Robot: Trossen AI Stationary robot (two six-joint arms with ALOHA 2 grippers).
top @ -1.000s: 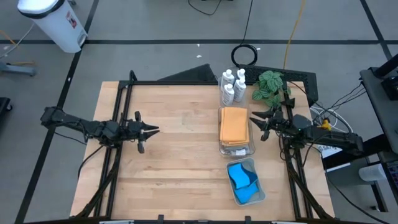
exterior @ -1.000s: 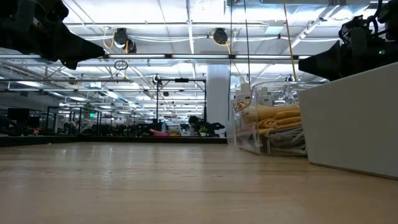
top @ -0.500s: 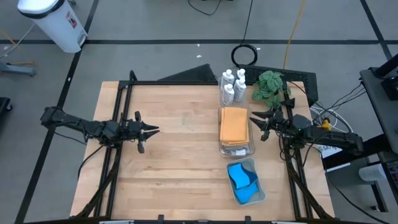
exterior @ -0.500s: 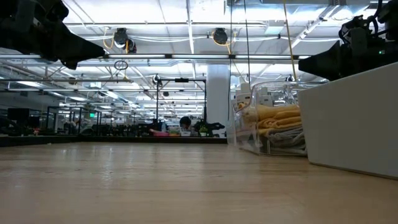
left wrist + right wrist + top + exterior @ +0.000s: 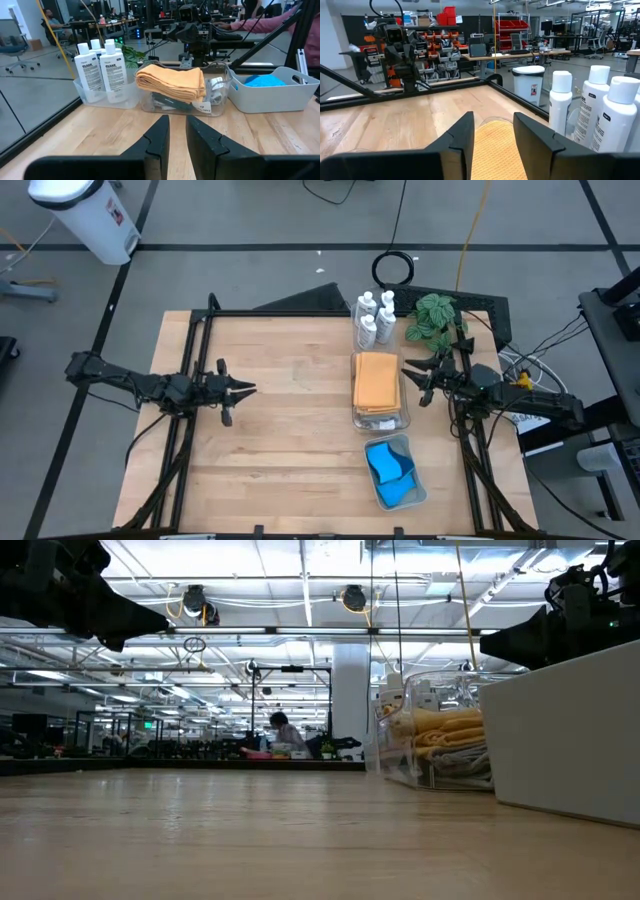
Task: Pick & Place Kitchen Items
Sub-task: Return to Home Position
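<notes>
Only a distant person [image 5: 283,730] shifted. My right tool [image 5: 412,377], parted and empty, sits beside the orange cloth [image 5: 376,380] in the bin [image 5: 406,418]; left tool [image 5: 238,390], likewise, well apart.

- High view: orange cloth [image 5: 376,382] covers the clear bin [image 5: 405,420], so the layers beneath it are mostly hidden.
- Left wrist view: lower cloths [image 5: 169,102] show only as edges through the bin wall. Only the tops of the blue sponges [image 5: 265,80] show above the tray [image 5: 265,97] rim.
- Low view: tray wall hides its contents, and the tray is cropped at the right edge.
- Right wrist view: right tool [image 5: 492,131] masks the orange cloth's near part. Outermost bottle [image 5: 620,120] is cropped, and its label print is too small to read.
</notes>
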